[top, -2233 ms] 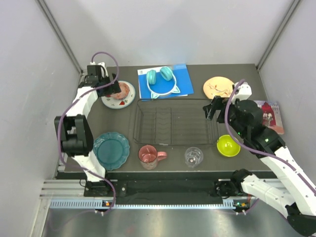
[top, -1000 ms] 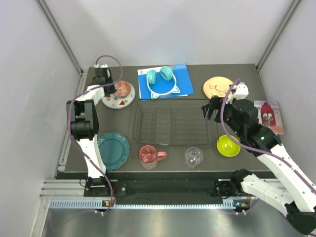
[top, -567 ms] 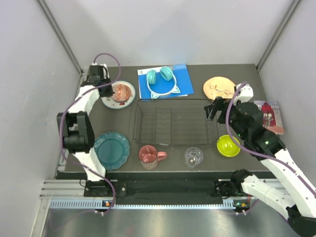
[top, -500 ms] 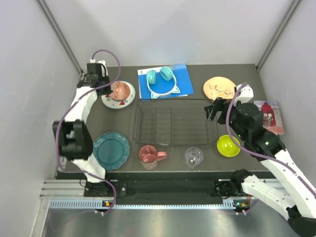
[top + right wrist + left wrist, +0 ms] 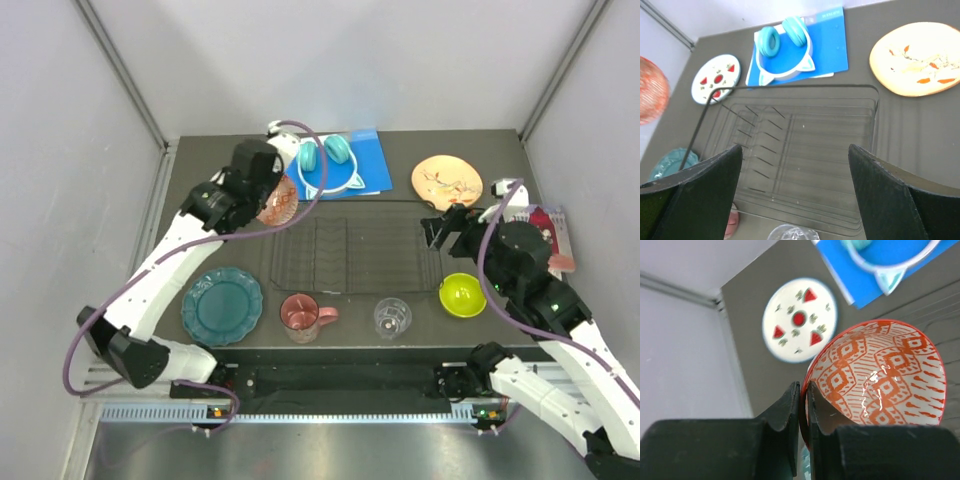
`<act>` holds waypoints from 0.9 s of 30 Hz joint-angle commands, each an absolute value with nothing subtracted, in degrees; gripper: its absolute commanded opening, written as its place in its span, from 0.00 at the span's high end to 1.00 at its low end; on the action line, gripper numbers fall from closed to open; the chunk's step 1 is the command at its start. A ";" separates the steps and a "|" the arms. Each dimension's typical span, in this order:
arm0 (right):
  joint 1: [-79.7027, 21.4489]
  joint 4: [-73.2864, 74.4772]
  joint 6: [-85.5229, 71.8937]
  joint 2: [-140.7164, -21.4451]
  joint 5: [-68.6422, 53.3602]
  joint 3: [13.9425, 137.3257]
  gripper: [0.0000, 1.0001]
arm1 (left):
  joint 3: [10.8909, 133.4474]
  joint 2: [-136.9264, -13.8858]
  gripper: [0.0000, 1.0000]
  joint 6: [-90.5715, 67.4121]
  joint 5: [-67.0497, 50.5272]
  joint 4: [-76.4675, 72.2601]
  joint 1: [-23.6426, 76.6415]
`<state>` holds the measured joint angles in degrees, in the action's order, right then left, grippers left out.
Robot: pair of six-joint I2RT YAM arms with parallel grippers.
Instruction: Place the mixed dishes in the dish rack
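My left gripper (image 5: pixel 803 387) is shut on the rim of the small patterned bowl (image 5: pixel 880 375), red-orange with diamond patterns. It holds the bowl in the air, tilted, by the dish rack's (image 5: pixel 350 203) left rear corner. The white watermelon plate (image 5: pixel 799 320) lies bare below it. My right gripper (image 5: pixel 795 150) is open above the right side of the black wire rack (image 5: pixel 790 87), nothing between its fingers. On the table sit the teal plate (image 5: pixel 222 305), pink mug (image 5: pixel 302 313), clear glass (image 5: pixel 392 317), lime-green bowl (image 5: pixel 462 295) and floral plate (image 5: pixel 446 179).
Teal cat-ear headphones (image 5: pixel 325 160) lie on a blue book (image 5: pixel 368 158) behind the rack. A pictured booklet (image 5: pixel 555 235) lies at the right table edge. Grey walls close in both sides and the back.
My left arm has lifted the patterned bowl off the watermelon plate and swung it right, up to the rack's left rear corner. The right arm has shifted slightly right.
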<state>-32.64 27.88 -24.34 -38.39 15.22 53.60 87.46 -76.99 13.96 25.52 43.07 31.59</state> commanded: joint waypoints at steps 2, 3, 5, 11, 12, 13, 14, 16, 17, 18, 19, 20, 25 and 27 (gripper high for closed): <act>-33.13 28.38 -25.84 -33.59 16.69 54.75 0.15 | 85.88 -80.24 1.00 25.56 49.63 40.27 36.64; -33.13 29.43 -25.93 -33.05 17.13 54.93 0.14 | 85.35 -80.42 1.00 27.32 52.09 38.77 39.70; -33.13 30.32 -26.01 -31.56 17.66 54.93 0.14 | 84.20 -80.33 1.00 31.19 56.95 35.08 42.00; -33.14 32.25 -27.94 -30.93 18.37 54.75 0.15 | 80.70 -80.15 1.00 32.08 59.94 33.40 48.25; -33.13 32.60 -28.12 -31.20 18.54 54.93 0.16 | 80.42 -80.42 1.00 30.95 59.94 33.75 49.12; -33.13 33.13 -28.21 -31.46 18.54 55.19 0.16 | 80.07 -80.59 1.00 30.76 59.94 33.92 49.30; -33.13 33.31 -28.21 -31.73 18.54 55.37 0.16 | 79.46 -81.38 1.00 30.59 60.20 33.58 49.57; -33.13 33.66 -28.48 -31.64 18.46 55.90 0.16 | 78.84 -82.09 1.00 29.97 60.12 33.22 49.75; -33.13 33.66 -28.56 -31.55 18.37 55.99 0.16 | 78.32 -83.05 1.00 30.06 60.12 32.61 49.83; -33.13 33.92 -28.65 -31.38 18.37 56.25 0.16 | 78.05 -83.49 1.00 30.15 60.20 32.17 49.83; -33.13 34.01 -28.65 -31.29 18.28 56.42 0.16 | 77.87 -84.11 1.00 30.23 60.29 31.91 49.83; -33.13 34.36 -28.74 -31.20 18.28 56.51 0.16 | 78.13 -85.50 1.00 30.15 60.47 31.56 49.92; -33.13 35.15 -29.27 -30.15 18.02 56.78 0.16 | 80.42 -90.17 1.00 29.88 62.93 29.88 51.41; -33.14 35.42 -29.62 -29.62 17.84 56.43 0.16 | 80.51 -91.93 1.00 29.62 63.98 29.53 51.94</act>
<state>-32.64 34.98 -28.60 -31.20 17.32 53.74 78.24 -90.00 29.93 59.02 34.15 50.52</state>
